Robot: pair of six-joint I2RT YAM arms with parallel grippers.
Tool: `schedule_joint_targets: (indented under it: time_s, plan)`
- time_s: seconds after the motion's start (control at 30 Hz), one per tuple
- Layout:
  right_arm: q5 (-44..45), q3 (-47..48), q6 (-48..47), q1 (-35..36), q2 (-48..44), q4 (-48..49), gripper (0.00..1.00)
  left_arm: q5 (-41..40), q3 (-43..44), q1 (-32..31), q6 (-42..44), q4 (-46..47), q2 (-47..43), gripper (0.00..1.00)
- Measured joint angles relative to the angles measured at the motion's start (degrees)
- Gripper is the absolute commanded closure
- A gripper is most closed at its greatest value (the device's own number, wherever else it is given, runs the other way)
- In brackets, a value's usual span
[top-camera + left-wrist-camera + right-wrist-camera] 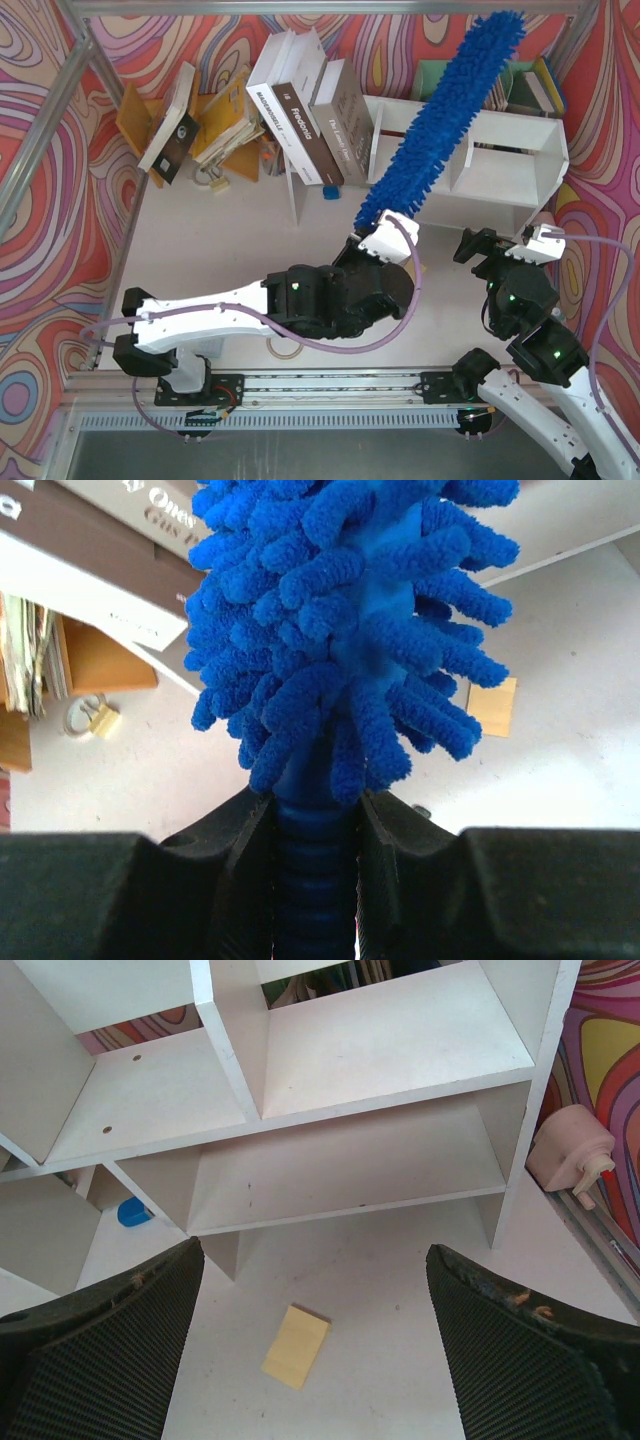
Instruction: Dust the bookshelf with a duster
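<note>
The duster (448, 125) crosses the bookshelf (520, 185); books (310, 120) beside.

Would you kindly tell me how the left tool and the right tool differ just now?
The left tool is shut on the duster; the right tool stands open, holding nothing. The left tool points the duster over the bookshelf; the right tool faces its bare tiers. Both are black.

duster (440, 125): bright blue | bookshelf (520, 165): white | walls (40, 200): red-pink swirl pattern
</note>
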Motion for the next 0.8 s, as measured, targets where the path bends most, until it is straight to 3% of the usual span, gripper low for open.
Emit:
schedule_joint_targets:
  time_s: [0.17, 0.47, 0.8]
  plan:
    - [0.02, -0.02, 0.00, 0.00, 0.00, 0.00, 0.18, -3.91, -1.66, -3.58, -13.09, -7.89, -0.07, 1.00]
    - [0.00, 0.00, 0.00, 0.00, 0.07, 0.00, 0.18, -4.13, -3.78, -8.44, -35.69, -23.69, 1.44, 1.00]
    - [0.07, 0.00, 0.00, 0.00, 0.48, 0.00, 0.18, -0.09, -9.31, -9.51, -44.94, -25.44, 2.03, 1.00]
